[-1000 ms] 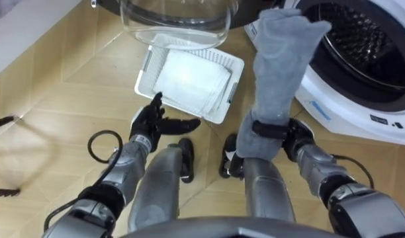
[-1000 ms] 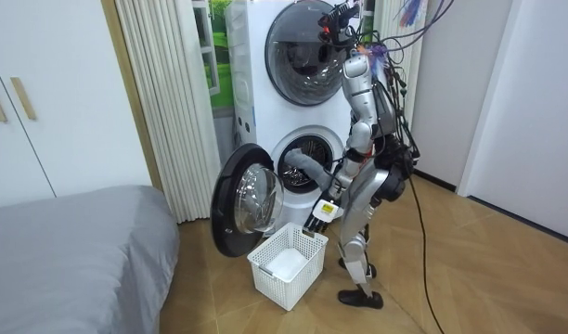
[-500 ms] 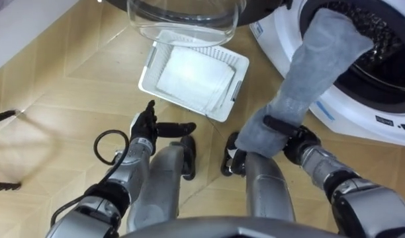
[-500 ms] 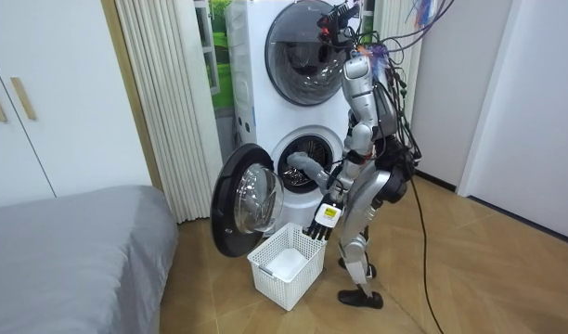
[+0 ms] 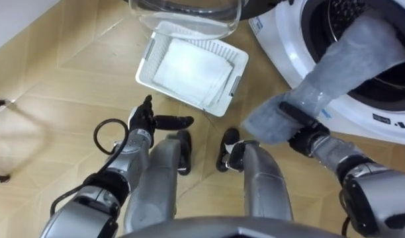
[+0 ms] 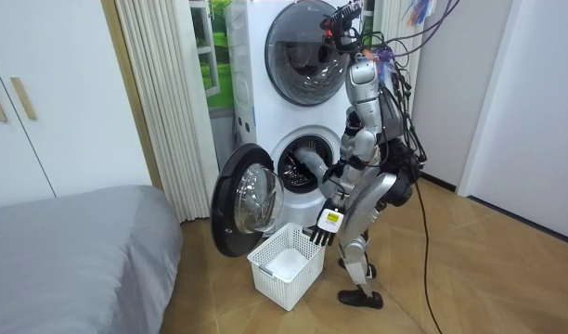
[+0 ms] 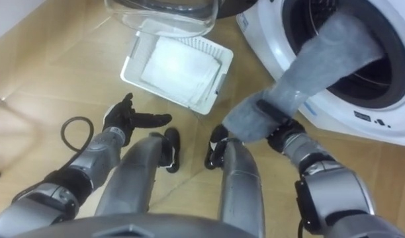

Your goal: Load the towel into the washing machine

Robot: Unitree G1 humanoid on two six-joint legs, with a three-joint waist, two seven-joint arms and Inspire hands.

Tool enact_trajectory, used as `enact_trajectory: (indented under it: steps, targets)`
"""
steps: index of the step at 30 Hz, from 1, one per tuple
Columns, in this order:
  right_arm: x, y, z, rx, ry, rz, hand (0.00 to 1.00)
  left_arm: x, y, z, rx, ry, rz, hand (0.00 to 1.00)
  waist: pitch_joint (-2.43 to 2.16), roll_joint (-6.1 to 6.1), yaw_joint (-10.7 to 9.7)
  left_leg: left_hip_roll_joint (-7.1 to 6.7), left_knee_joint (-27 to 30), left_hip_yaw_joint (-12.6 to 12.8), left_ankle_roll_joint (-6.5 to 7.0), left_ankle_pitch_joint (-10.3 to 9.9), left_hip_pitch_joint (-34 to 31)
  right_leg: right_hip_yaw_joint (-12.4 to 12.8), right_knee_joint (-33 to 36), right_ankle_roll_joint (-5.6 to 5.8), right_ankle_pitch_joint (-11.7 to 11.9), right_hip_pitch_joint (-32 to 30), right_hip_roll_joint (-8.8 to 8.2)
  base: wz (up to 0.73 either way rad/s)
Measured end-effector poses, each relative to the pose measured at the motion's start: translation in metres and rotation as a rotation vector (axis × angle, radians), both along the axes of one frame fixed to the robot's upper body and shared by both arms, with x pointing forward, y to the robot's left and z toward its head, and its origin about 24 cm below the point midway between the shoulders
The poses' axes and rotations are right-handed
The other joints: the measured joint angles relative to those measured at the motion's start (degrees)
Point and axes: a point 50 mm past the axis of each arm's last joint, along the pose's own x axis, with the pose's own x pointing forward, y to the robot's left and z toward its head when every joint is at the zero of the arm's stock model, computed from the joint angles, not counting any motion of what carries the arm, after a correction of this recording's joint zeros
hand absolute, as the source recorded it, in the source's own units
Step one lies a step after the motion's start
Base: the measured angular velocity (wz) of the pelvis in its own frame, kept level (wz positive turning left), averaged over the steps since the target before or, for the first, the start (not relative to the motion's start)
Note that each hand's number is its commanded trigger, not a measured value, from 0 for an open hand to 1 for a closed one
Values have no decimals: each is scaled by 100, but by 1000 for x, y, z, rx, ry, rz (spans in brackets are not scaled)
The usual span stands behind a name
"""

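A long grey towel (image 5: 345,69) runs from my right hand (image 5: 303,127) up and to the right, and its far end lies inside the washing machine's round opening (image 5: 396,82). My right hand is shut on the towel's lower end, in front of the machine's white rim (image 5: 290,63). The same towel (image 7: 325,59) and right hand (image 7: 282,131) appear in the right eye view. My left hand (image 5: 144,120) hangs open low over the wooden floor, just short of the basket. In the room view I stand bent slightly before the lower washing machine (image 6: 303,162), with the towel (image 6: 309,160) reaching into its drum.
A white laundry basket (image 5: 147,71) holding a folded white cloth (image 5: 189,66) stands on the floor ahead of my left hand. The machine's glass door (image 5: 182,12) hangs open above it. A bed (image 6: 71,250) fills the room view's left.
My right hand swung the towel from upright over to the right, so its top end now lies in the drum opening. The left hand barely moved.
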Motion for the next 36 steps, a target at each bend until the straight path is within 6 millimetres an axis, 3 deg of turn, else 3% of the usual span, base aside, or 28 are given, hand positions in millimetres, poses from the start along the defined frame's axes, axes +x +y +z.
enact_trajectory:
  steps: [4,10,12,17,18,19,20,29,34,36]
  targets:
    - [5,-7,6,70,-28,-113,100,4,12,4,40,-13,19,0,1,-92,-11,-7,33,33,2,0,-25,56,80,-3,-1,-65,-2,-4]
    - [20,-15,19,130,-76,-247,100,5,14,12,65,-62,16,0,-11,-274,-61,8,58,112,3,0,-28,114,137,-10,-6,-116,-3,-3]
    - [36,-21,35,139,-122,-277,100,4,14,14,66,-76,30,0,-10,-378,-90,13,72,170,12,-5,-57,166,180,-9,-5,-181,-2,-9]
    - [59,-36,63,150,-177,-369,100,-1,17,16,89,-98,23,0,-23,-479,-168,21,139,185,24,-13,-75,176,239,-2,-12,-202,-8,0]
    - [64,-36,69,162,-189,-384,97,-2,18,17,105,-101,25,0,-21,-486,-200,17,161,185,35,-19,-98,180,274,5,-24,-225,-14,5]
    - [67,-35,71,179,-192,-395,38,-2,20,17,119,-103,26,0,-24,-497,-214,19,166,184,38,-19,-109,171,275,6,-24,-231,-16,6]
    - [67,-35,72,188,-189,-403,0,-2,21,17,121,-102,31,0,-24,-502,-221,19,168,182,40,-18,-109,165,274,6,-25,-228,-18,7]
    - [79,-38,90,326,-137,-581,0,-9,36,20,226,-151,107,0,-23,-597,-679,-112,164,203,156,-9,-139,74,387,107,-123,-236,-205,11]
    - [72,-83,112,248,-182,-767,0,-5,36,23,251,-166,88,0,-26,-612,-720,-112,160,261,234,-51,-115,72,331,181,-105,-205,-208,-4]
    - [70,-82,109,241,-142,-785,0,-1,32,25,254,-180,65,0,-25,-608,-644,-96,135,297,240,-51,-72,83,297,192,-99,-165,-196,-6]
